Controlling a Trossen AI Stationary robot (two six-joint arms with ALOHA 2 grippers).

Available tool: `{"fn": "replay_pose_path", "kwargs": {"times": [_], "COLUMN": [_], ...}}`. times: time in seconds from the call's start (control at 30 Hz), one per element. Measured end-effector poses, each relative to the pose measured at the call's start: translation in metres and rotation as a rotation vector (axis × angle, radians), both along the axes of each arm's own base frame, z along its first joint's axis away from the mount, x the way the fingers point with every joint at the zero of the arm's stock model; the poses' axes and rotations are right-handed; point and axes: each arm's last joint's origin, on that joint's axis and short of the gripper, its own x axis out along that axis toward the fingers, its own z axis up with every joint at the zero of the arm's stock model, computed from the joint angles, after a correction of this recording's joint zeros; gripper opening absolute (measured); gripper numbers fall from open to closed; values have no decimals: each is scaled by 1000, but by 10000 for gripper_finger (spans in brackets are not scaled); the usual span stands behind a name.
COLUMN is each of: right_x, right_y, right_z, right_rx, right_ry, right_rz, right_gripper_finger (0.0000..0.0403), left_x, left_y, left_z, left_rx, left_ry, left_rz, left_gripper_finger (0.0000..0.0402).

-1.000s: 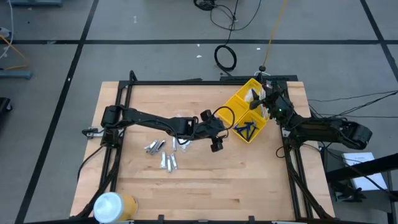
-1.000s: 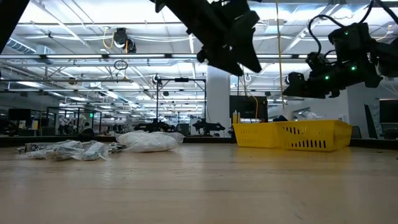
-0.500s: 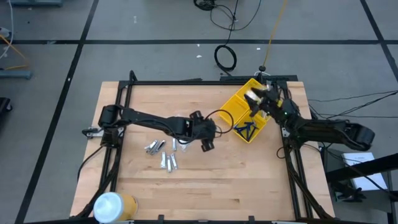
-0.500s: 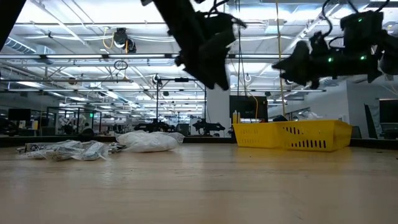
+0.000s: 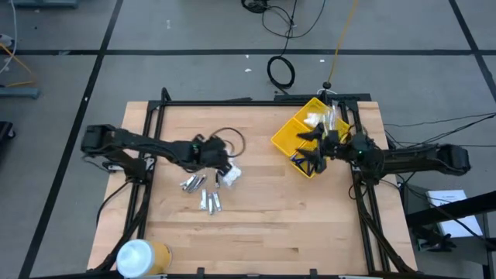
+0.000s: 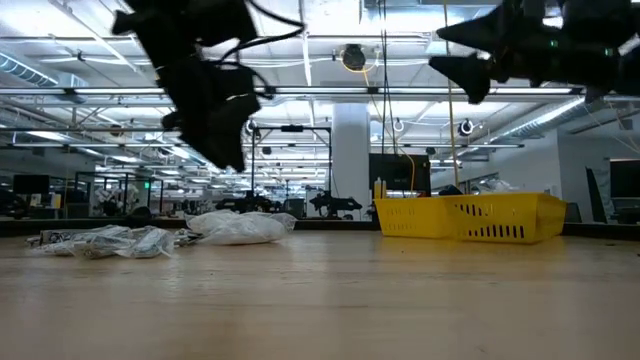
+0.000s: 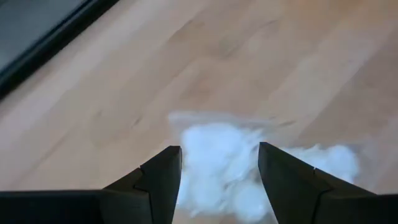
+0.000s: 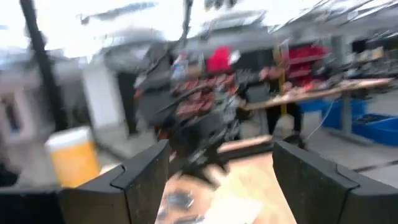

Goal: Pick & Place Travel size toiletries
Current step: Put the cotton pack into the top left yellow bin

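The task looks partly done. The yellow bin at the right rear of the table already holds a white packet in one compartment and dark blue comb-like pieces in another, though what else lies inside is too small to tell. Several toiletries are left on the bare wood at the table's left middle: a cluster of small silvery tubes and, just beside them, a white plastic packet. The left gripper hangs directly over that packet; the left wrist view shows its two dark fingers standing apart with the packet between and beyond them, nothing clamped. This is probably the approach for the next pick. The right gripper is above the bin's near edge, fingers apart in the right wrist view and holding nothing visible. A big white-and-yellow cylinder stands at the table's front left corner, well apart from the work.
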Motion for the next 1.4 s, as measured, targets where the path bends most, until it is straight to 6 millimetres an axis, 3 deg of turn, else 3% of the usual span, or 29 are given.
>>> {"fn": "replay_pose_path", "kwargs": {"times": [0.13,0.27,0.97,1.13,1.33,1.4], "right_x": [21,32,36,35,35,35], "right_y": [23,39,46,46,46,46], "right_z": [18,25,-12,-14,-14,-14], "right_rx": [-78,-139,-31,-31,-14,24], "right_ry": [126,157,285,283,282,279], "right_rz": [16,8,64,65,66,68], "right_gripper_finger": [270,270,270,270,270,270], "left_x": [-20,-20,-9,-9,-6,-5], "left_y": [6,7,19,19,19,19], "left_z": [-13,-32,-71,-70,-55,-48], "left_rx": [-123,-258,-185,-188,-166,-140], "left_ry": [-12,-35,90,90,66,54], "left_rz": [70,33,34,34,-42,-56], "left_gripper_finger": [209,209,202,142,19,10]}}
